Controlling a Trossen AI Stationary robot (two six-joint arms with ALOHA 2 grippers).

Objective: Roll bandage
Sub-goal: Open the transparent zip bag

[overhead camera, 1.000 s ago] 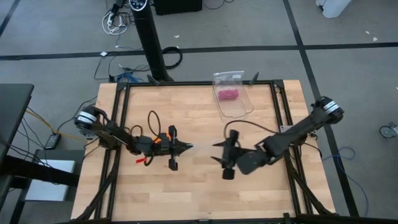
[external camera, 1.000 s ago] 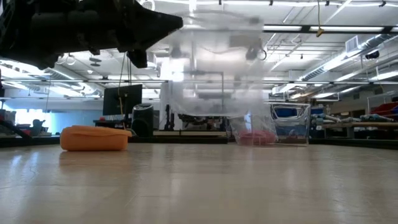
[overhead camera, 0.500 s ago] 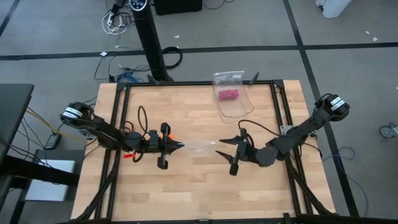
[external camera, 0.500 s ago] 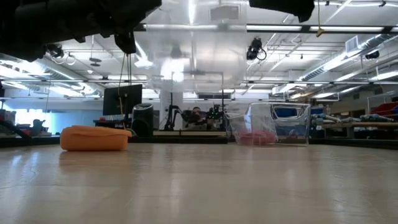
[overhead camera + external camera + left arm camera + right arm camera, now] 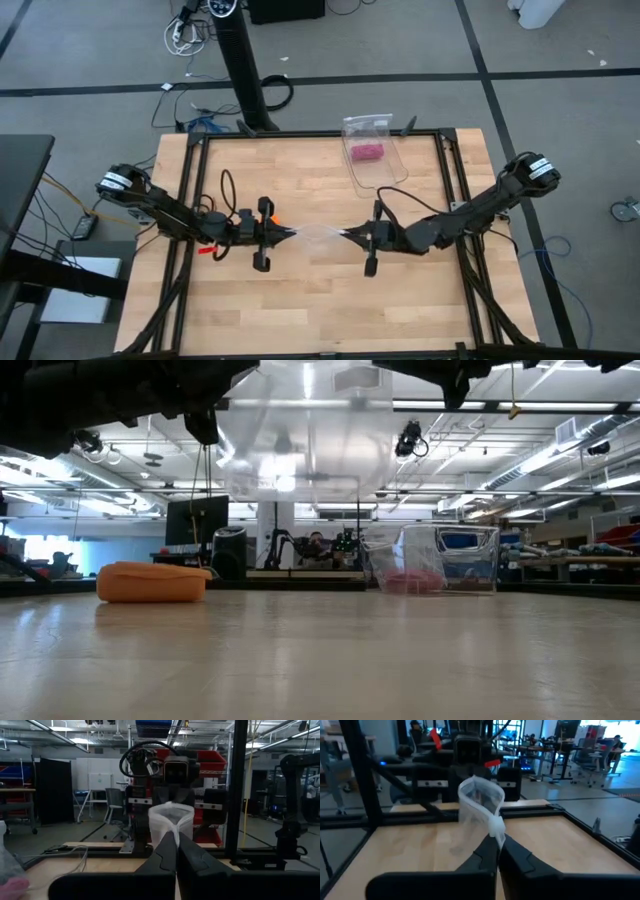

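Note:
The orange bandage lies as a flat roll on the table, and in the high view only a bit of the bandage shows past my left gripper. A clear plastic bag hangs in the air between my left gripper and my right gripper, above the table's middle. Both grippers are shut on it, one at each end. The low view shows the bag well above the tabletop. No gripper touches the bandage. My left gripper pinches the bag's left end between its two fingers, which lie level and point toward the table's right. The bag is lifted clear of the table. My right gripper pinches a bunched bit of the bag's right end between its two fingers, coming level from the table's right. The bag stretches away toward the other gripper.
A second clear bag with a small pink bundle inside lies at the far side, right of centre. Black frame rails run along the table's edges. Bare wood lies toward the near edge.
My right gripper has gone toward the bag's right end and shut on it. My left gripper has drawn a little toward the table's left edge with the bag. The bag, which hung loose from the left gripper, now spans level between both.

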